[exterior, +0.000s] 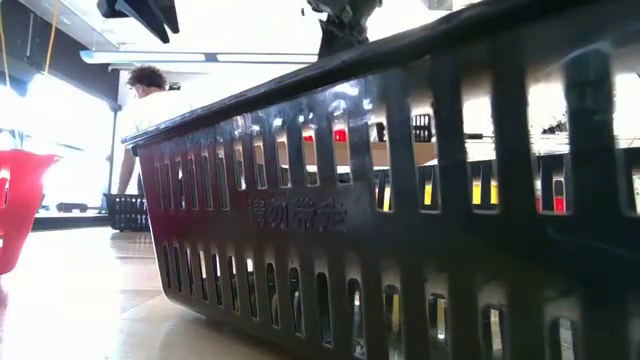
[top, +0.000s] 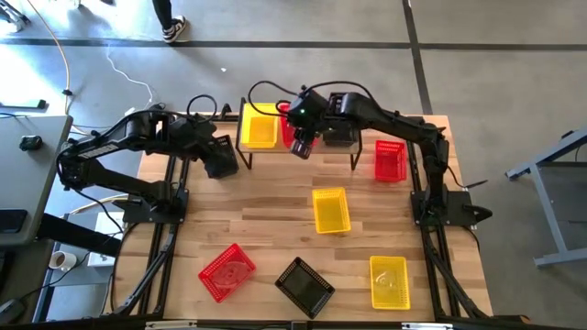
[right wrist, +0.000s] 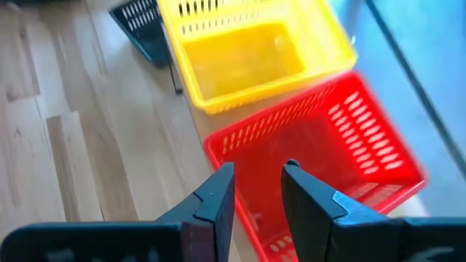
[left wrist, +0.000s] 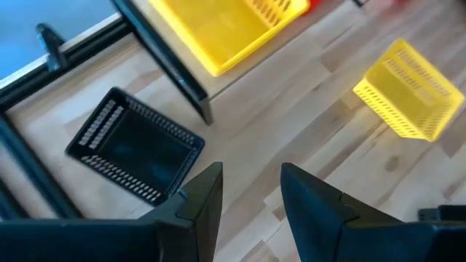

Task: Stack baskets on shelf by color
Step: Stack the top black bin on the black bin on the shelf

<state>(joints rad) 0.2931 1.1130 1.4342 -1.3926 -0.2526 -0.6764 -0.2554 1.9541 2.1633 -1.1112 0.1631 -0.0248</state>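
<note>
The shelf (top: 303, 158) stands at the table's far side. On it sit a yellow basket (top: 259, 128) (right wrist: 247, 58) and, beside it, a red basket (top: 286, 128) (right wrist: 320, 153). My right gripper (top: 303, 147) (right wrist: 258, 193) hovers open above the red basket, with nothing between its fingers. My left gripper (top: 220, 158) (left wrist: 251, 196) hangs open left of the shelf, above a black basket (left wrist: 135, 153) that rests on the table by the shelf's leg (left wrist: 182, 80). More baskets lie on the table: yellow (top: 330, 209), red (top: 390, 160), red (top: 227, 271), black (top: 304, 286), yellow (top: 389, 280).
A dark object (top: 339, 133) sits on the shelf's right part under my right arm. The near black basket (exterior: 350, 250) fills the low view, with a red one (exterior: 20, 200) at its left. A person (exterior: 145, 100) stands in the room behind.
</note>
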